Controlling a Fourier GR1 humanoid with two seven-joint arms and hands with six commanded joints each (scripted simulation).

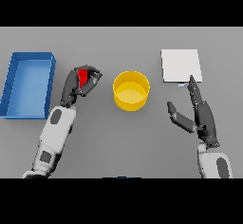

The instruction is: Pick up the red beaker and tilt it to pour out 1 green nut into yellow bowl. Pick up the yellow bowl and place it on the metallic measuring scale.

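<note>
A red beaker [83,78] sits left of centre, mostly hidden inside my left hand [76,86], whose fingers and thumb are curled round it. Just to its right stands the yellow bowl [131,90], upright; no nut is visible inside it. Far right lies the metallic measuring scale [181,65], a flat pale square plate. My right hand [201,114] rests below the scale with straight fingers pointing toward it and the thumb spread left, holding nothing. No green nut shows anywhere.
A blue tray [9,85] with raised walls lies at the far left, close beside my left arm. The grey table [123,142] stretches in front of the bowl.
</note>
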